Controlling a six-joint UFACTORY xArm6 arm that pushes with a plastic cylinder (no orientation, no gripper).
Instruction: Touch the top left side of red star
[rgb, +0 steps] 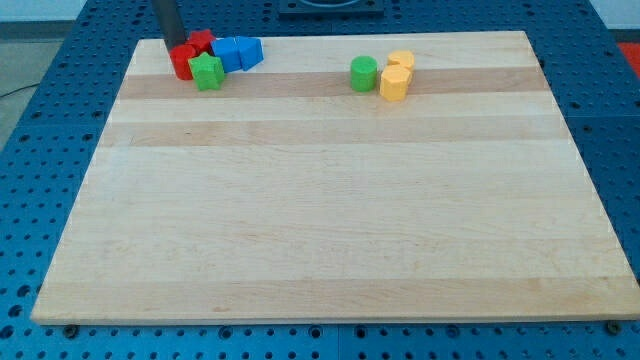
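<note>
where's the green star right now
The green star sits near the board's top left corner in the camera view, touching the red blocks on its left, the blue blocks just upper right.

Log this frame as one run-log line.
my tip: at top-left edge of red cluster | beside: green star, blue blocks | contact: cannot confirm

My tip (175, 45) meets crowded red, green and blue blocks (212, 58); board (320, 220) below lies open.
</note>
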